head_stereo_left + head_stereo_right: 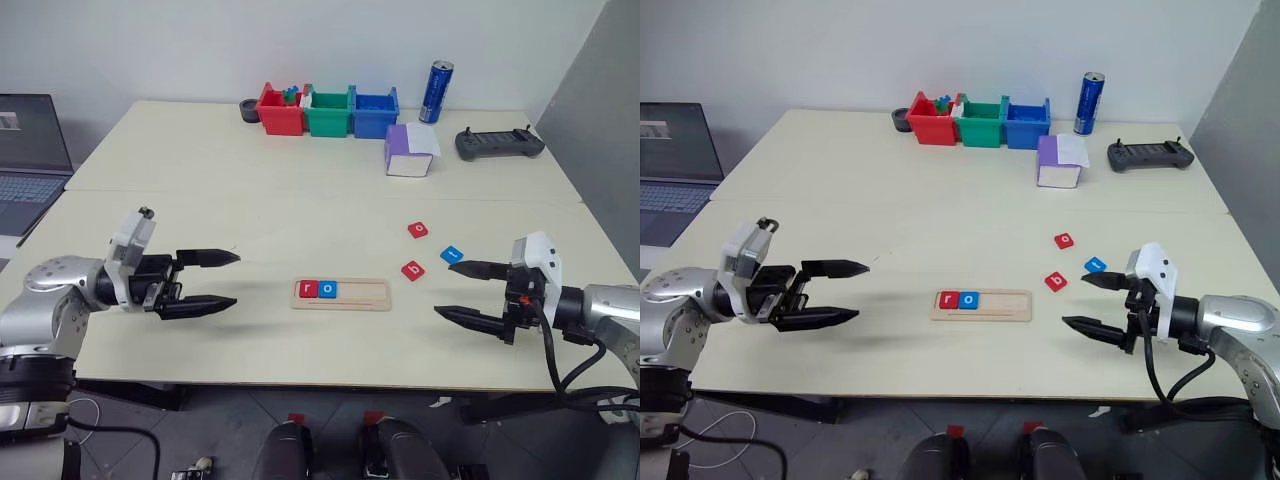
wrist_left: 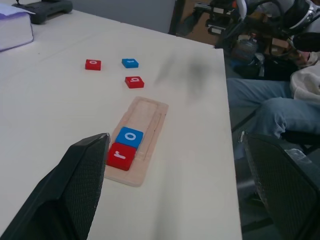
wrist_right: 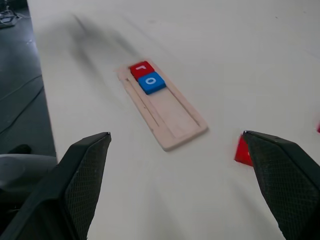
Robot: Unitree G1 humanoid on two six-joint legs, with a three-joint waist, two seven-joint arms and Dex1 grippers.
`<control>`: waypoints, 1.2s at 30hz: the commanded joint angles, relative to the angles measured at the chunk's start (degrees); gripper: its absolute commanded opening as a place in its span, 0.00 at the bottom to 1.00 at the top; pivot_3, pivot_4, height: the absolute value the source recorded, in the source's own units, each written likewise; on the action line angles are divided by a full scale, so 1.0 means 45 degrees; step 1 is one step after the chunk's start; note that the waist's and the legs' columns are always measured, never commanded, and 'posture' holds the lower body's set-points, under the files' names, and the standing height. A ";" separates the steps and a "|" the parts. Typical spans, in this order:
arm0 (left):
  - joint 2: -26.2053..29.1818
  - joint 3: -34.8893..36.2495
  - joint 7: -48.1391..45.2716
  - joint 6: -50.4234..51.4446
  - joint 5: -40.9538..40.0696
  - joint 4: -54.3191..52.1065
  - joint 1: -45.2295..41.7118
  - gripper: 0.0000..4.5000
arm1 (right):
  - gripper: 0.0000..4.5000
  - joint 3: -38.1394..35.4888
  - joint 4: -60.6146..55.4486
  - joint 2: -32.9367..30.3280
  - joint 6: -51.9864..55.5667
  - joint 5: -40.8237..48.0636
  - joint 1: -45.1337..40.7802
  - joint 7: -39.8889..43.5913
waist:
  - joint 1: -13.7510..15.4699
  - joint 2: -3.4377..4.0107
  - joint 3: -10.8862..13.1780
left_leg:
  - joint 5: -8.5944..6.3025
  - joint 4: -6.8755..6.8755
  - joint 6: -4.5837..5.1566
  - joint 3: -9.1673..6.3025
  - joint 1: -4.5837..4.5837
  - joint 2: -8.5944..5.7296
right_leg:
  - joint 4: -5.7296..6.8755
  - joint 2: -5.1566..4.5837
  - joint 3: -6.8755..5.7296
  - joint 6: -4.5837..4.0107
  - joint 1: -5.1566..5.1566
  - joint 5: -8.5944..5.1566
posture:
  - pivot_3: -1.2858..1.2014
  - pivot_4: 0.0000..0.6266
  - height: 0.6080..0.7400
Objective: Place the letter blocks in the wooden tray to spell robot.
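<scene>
- reaching next falls to the right pincer, wide open and empty, nearest the loose tiles.
- left pincer is open too, holding nothing.
- wooden tray, long axis across the desk, holds red r and blue o.
- beyond it lie the flat, rounded red b, blue t and red o.

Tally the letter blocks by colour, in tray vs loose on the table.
Red letter blocks: 3 — r in the wooden tray; o and b loose.
Blue letter blocks: 2 — o in the tray; t loose.
In tray: 2
Loose: 3
Total: 5
</scene>
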 commanded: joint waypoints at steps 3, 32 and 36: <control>0.0444 0.0354 -0.0097 -0.0359 -0.0337 -0.0512 0.0274 0.99 | 1.00 -0.0128 0.1639 0.0107 -0.1020 -0.0996 -0.0955 -0.0361 | 0.0022 0.0000 0.0000 | 0.0004 -0.0003 0.0007 0.0000 0.0004 0.0000 | 0.0002 0.0001 0.0000 0.0007 -0.0001 0.0004 | 0.52 0.24 1.00; -0.0079 0.0552 0.0007 -0.1089 -0.0411 -0.0956 0.0838 0.99 | 1.00 0.1984 0.3047 0.4031 -0.0041 -0.3176 -0.3280 -0.3701 | -0.0056 0.0003 -0.0001 | 0.0008 -0.0029 -0.0002 0.0020 -0.0021 0.0002 | 0.0005 0.0000 0.0018 -0.0003 -0.0035 0.0000 | 0.52 0.24 1.00; -0.0485 0.0646 0.0010 -0.1343 -0.0170 -0.1011 0.1137 0.99 | 1.00 0.2232 0.2437 0.4246 0.0594 -0.3210 -0.3014 -0.4013 | -0.0053 0.0003 -0.0001 | 0.0006 -0.0027 0.0001 0.0020 -0.0021 0.0001 | 0.0006 0.0000 0.0017 -0.0002 -0.0037 0.0000 | 0.52 0.24 1.00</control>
